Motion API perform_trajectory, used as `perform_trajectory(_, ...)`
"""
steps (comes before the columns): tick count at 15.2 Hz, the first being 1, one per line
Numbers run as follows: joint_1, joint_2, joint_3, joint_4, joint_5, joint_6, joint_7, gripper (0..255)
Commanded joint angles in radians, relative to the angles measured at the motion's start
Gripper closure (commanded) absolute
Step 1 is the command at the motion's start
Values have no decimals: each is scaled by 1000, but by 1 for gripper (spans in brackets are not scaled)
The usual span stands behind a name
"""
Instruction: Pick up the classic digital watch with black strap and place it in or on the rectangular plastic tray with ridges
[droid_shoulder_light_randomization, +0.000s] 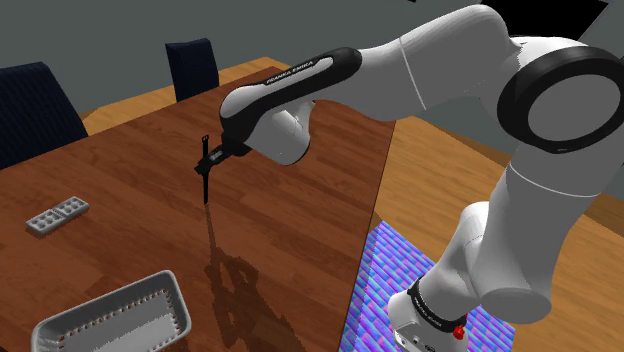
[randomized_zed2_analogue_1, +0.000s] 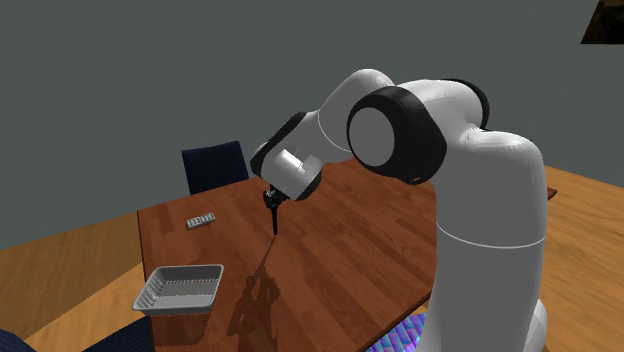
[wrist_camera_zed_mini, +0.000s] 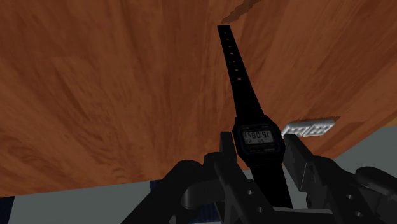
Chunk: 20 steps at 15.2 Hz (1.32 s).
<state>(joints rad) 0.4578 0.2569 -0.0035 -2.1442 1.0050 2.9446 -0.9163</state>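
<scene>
Brown wood worktop (droid_shoulder_light_randomization: 120, 180) fills most of the shoulder view. White arm (droid_shoulder_light_randomization: 480, 60) with dark joints reaches over it from the lower right. Two dark blue chairs (droid_shoulder_light_randomization: 192, 65) (droid_shoulder_light_randomization: 35, 110) stand at the far edge. Grey ridged tray (droid_shoulder_light_randomization: 115, 318) sits on the worktop near the corner at the shoulder view's lower left, nothing in it; also seen in the second exterior view (randomized_zed2_analogue_1: 180, 290).

Black claw (wrist_camera_zed_mini: 259, 156) is clenched on the watch (wrist_camera_zed_mini: 256, 138), one finger on each side of the case, display facing the wrist camera. Black strap hangs straight down over mid-worktop (droid_shoulder_light_randomization: 205, 180), its shadow just below. Strap tip is close to the wood; can't tell if it touches. Watch is well apart from the tray.

Small grey block (droid_shoulder_light_randomization: 57, 214) lies flat on the worktop, beyond the tray.
</scene>
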Motion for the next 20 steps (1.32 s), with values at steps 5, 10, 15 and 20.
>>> perform_trajectory(5,20,-31,-28,-7,-68,-22,68,255)
perform_trajectory(10,46,-79,-69,-12,-176,-60,173,255)
perform_trajectory(15,65,-124,-101,-9,-275,-102,268,255)
perform_trajectory(20,75,-164,-123,2,-364,-147,351,255)
